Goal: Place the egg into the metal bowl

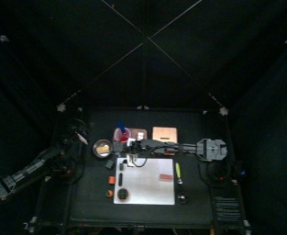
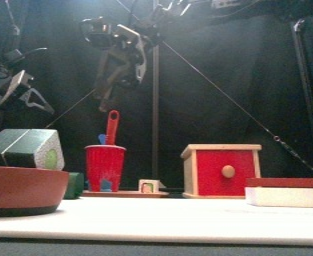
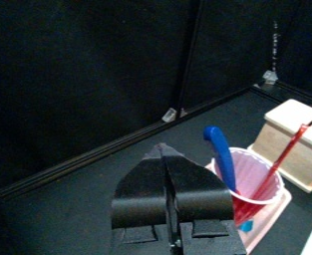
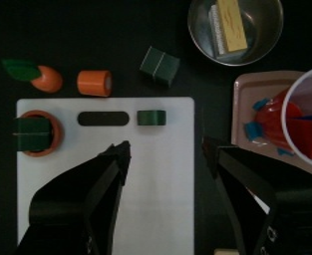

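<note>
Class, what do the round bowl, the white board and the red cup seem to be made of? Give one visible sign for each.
The metal bowl: likely metal, a shiny silver-grey with bright reflections inside. The white board: probably plastic, flat, matte and evenly white. The red cup: seemingly thin translucent plastic, since light glows through its wall.

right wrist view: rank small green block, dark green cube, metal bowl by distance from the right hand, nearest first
From the open right hand:
1. small green block, on the white board just ahead of the fingertips.
2. dark green cube, off the board on the black table.
3. metal bowl, beyond the cube.
</note>
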